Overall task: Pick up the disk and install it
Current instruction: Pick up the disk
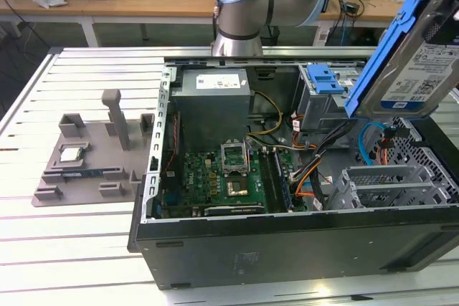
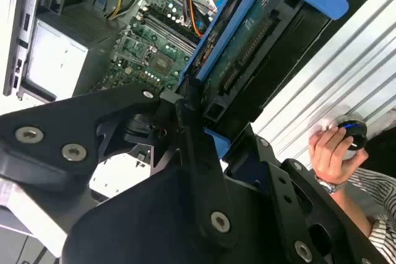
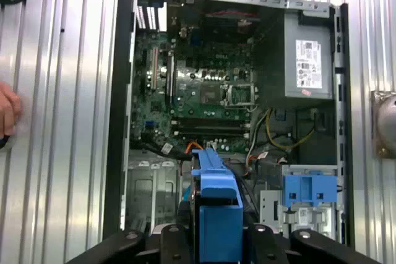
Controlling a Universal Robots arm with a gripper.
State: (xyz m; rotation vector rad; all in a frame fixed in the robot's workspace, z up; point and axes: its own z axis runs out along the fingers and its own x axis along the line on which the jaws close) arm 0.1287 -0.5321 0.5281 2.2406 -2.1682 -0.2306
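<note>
The disk [image 1: 419,62], a silver hard drive with a white-and-blue label in a blue carrier frame, hangs tilted in the air above the open computer case's [image 1: 287,243] right end in the exterior view. In the second wrist view my gripper [image 2: 204,122] is shut on the disk [image 2: 260,47], its black fingers clamping one end of the blue frame. The first wrist view looks down past the gripper [image 3: 216,239] and the disk's blue edge [image 3: 216,211] into the case, near a metal drive cage [image 3: 151,190].
The case holds a motherboard [image 1: 222,177], a power supply [image 1: 211,105], loose cables and a bay with a blue latch [image 1: 326,80]. A grey fixture plate [image 1: 86,155] lies at the exterior view's left. A person's hand [image 2: 331,149] rests on the slatted table beside the case.
</note>
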